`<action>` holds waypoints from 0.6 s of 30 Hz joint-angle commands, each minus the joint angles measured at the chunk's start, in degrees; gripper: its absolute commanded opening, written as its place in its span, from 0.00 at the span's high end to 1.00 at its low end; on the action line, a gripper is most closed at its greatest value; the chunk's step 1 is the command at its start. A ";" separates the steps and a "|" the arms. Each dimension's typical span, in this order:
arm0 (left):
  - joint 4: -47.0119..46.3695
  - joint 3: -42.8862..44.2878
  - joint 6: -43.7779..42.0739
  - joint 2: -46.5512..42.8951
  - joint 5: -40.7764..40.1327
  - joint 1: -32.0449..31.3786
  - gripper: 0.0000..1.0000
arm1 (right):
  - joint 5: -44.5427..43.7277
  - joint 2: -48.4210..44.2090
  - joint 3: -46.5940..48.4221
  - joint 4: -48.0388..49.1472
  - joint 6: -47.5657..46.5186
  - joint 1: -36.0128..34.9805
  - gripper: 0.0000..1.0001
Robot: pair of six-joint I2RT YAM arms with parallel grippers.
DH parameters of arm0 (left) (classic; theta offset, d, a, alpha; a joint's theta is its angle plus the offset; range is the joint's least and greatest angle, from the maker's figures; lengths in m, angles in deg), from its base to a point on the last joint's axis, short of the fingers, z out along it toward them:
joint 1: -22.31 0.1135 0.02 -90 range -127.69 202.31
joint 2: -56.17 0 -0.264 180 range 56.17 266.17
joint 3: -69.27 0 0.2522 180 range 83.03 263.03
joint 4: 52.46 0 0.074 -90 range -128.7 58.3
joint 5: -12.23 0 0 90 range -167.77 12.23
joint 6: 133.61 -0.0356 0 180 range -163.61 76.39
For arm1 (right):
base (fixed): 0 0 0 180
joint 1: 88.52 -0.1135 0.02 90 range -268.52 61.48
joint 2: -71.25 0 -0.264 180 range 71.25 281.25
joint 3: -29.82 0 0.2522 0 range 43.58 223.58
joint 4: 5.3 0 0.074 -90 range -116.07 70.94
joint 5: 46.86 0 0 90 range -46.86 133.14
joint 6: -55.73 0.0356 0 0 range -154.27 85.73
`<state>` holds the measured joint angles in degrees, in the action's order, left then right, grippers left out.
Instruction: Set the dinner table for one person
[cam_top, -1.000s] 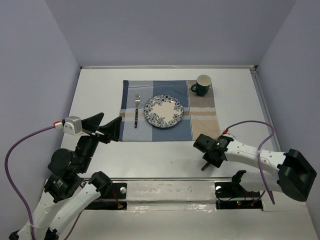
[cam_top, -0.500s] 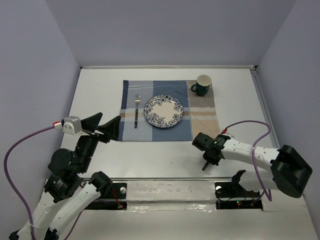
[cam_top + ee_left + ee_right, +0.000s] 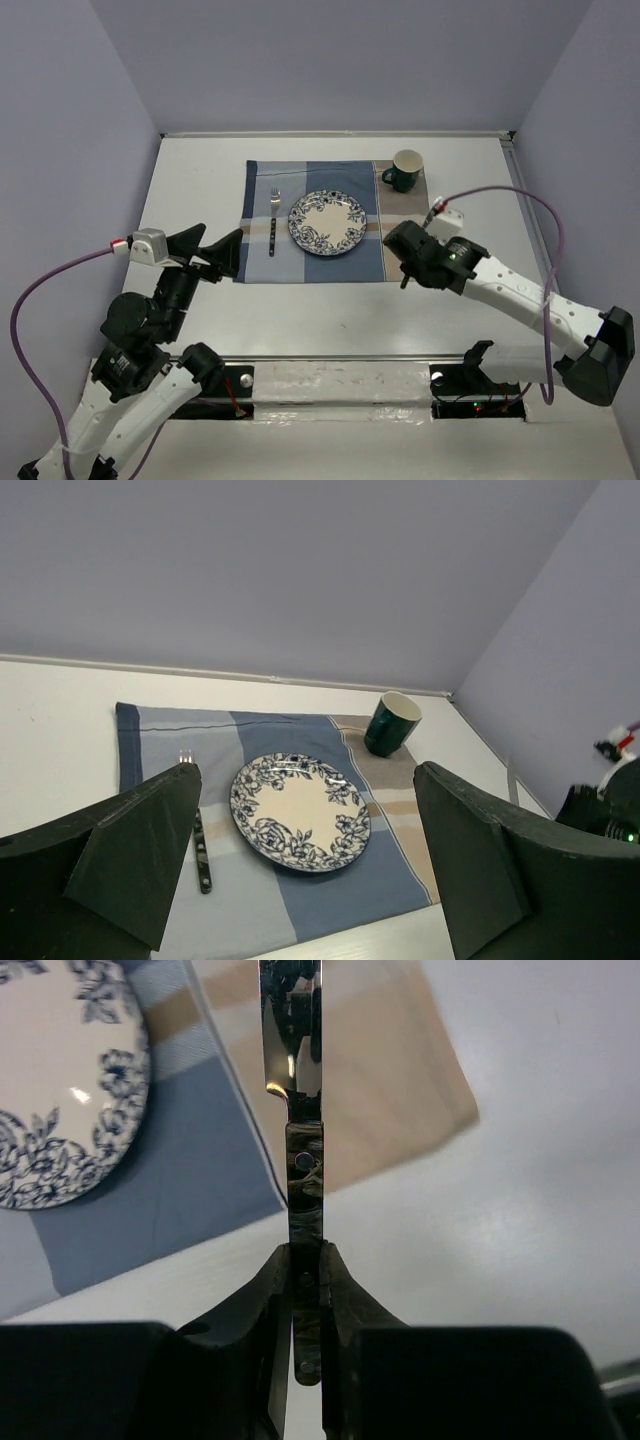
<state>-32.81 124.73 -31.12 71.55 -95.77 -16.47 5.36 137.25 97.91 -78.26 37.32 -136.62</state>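
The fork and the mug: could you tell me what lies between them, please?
The floral plate, between fork and mug on the cloth; the top view shows it.

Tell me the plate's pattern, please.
The plate is white with a blue floral rim; left wrist view shows it best.

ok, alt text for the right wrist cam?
The right gripper is shut on the dark handle of a knife, whose shiny blade points away from the camera and is seen against a plaid cloth. A blue-flowered plate sits on the cloth at upper left, and white table fills the right.
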 commanded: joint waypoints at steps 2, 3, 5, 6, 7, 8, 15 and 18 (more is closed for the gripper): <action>-2.81 -0.03 -0.89 2.02 -0.02 1.69 0.01 | -5.12 12.44 14.04 23.82 -47.67 0.20 1.00; -2.81 -0.03 -0.89 2.46 0.07 2.04 0.01 | -4.24 14.84 15.71 25.52 -50.82 0.89 1.00; -2.73 -0.03 -0.80 3.25 0.16 2.40 0.01 | 1.09 18.97 20.45 28.78 -57.16 2.65 1.00; -2.73 -0.03 -0.80 3.43 0.24 2.75 0.01 | 3.91 22.13 21.25 30.18 -58.40 3.70 1.00; -2.64 -0.03 -0.89 3.95 0.42 2.92 0.01 | 6.99 23.20 21.43 33.59 -60.50 6.15 1.00; -2.73 -0.03 -0.80 4.13 0.51 3.19 0.01 | 10.41 24.17 21.87 34.75 -60.78 7.56 1.00; -2.73 -0.21 -0.54 5.98 0.86 5.12 0.01 | 24.48 32.43 23.89 39.69 -58.68 15.92 1.00; -2.73 -0.21 -0.54 6.86 1.04 5.65 0.01 | 27.06 35.95 23.90 41.35 -57.62 17.95 1.00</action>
<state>-32.85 124.73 -31.10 76.97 -95.11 -11.62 24.42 171.08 118.57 -43.64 -19.09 -120.29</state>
